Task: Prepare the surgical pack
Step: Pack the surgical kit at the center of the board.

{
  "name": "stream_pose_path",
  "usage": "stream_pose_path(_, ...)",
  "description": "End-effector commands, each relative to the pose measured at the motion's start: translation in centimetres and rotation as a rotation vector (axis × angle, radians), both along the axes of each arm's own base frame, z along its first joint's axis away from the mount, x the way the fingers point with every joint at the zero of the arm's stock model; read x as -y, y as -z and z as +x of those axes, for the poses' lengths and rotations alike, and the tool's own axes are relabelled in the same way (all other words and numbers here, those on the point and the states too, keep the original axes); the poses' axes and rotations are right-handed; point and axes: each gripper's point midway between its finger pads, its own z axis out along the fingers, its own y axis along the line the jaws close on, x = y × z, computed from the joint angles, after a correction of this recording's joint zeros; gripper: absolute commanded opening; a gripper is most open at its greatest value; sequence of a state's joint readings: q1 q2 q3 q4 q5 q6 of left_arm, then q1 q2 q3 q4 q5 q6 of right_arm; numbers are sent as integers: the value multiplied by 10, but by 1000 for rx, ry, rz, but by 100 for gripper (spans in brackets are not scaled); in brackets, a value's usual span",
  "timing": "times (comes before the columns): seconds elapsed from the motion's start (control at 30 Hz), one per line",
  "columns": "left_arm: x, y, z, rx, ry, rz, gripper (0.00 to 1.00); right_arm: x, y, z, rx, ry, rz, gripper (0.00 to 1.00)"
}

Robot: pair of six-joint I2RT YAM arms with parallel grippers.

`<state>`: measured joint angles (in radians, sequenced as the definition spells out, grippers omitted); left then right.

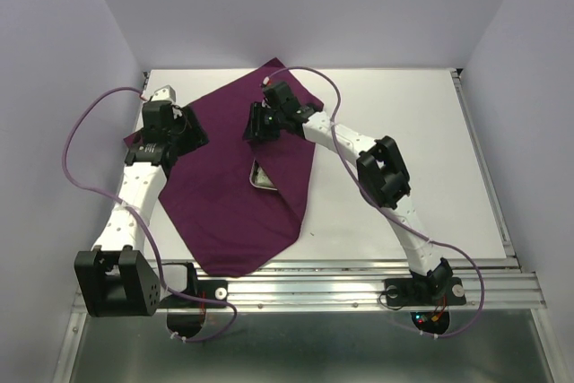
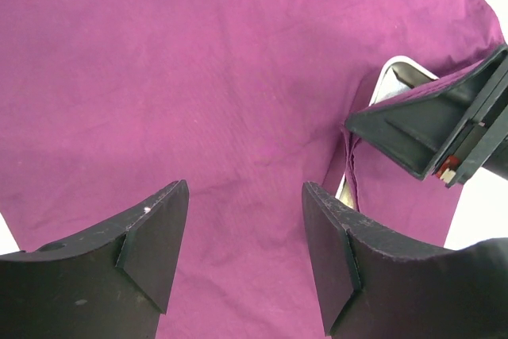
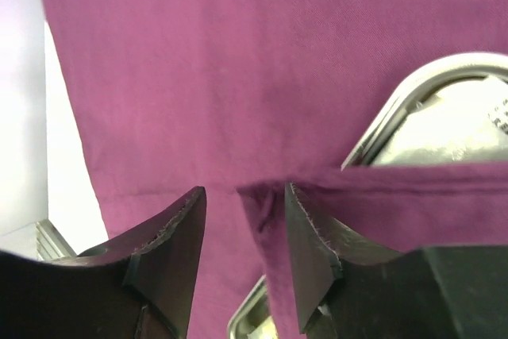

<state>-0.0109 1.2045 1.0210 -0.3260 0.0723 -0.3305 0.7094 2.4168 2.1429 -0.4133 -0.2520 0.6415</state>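
Purple cloth [image 1: 224, 230] lies cornerwise on the table [image 1: 404, 150]. Tray [image 1: 261, 178] at mid-cloth, a flap folded over its right side, long axis hidden. Just beyond it, right gripper [image 3: 244, 192] has its jaws parted, flap edge loose between them. Left gripper [image 2: 244, 186] gapes empty over flat cloth, likely nearer the unfolded left corner; bare table to the right.

White tabletop [image 1: 404, 132], perhaps aluminium rails [image 1: 359, 289]

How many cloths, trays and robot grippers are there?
Dark-purple square cloth: 1
Shiny rectangular steel tray, partly under the cloth: 1
Black two-finger grippers, left gripper and right gripper: 2
Total: 4
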Motion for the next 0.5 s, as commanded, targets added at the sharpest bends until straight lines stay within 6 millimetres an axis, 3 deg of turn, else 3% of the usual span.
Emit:
stream_pose_path(0.0, 5, -1, 3, 14, 34, -14, 70, -14, -69, 3, 125, -27, 100, 51)
stream_pose_path(0.1, 6, -1, 4, 14, 39, -14, 70, -4, -80, 3, 161, -1, 76, 53)
stream_pose_path(0.13, 7, 1, 4, 9, 47, -14, 70, 1, -97, 3, 196, 9, 79, 54)
stream_pose_path(0.2, 10, 4, 4, 0, 64, -27, 71, 15, -98, 4, 224, 50, 35, 54)
stream_pose_path(0.23, 13, 6, 5, -7, 72, -34, 71, 27, -115, 7, 255, 76, 38, 54)
stream_pose_path(0.27, 15, 8, 5, -10, 80, -41, 71, 38, -119, 11, 265, 102, 27, 55)
stream_pose_path(0.3, 19, 10, 5, -14, 97, -57, 71, 47, -108, 10, 259, 121, -9, 55)
stream_pose_path(0.47, 44, 16, 11, -14, 169, -102, 75, 109, -106, 18, 250, 235, -56, 56)
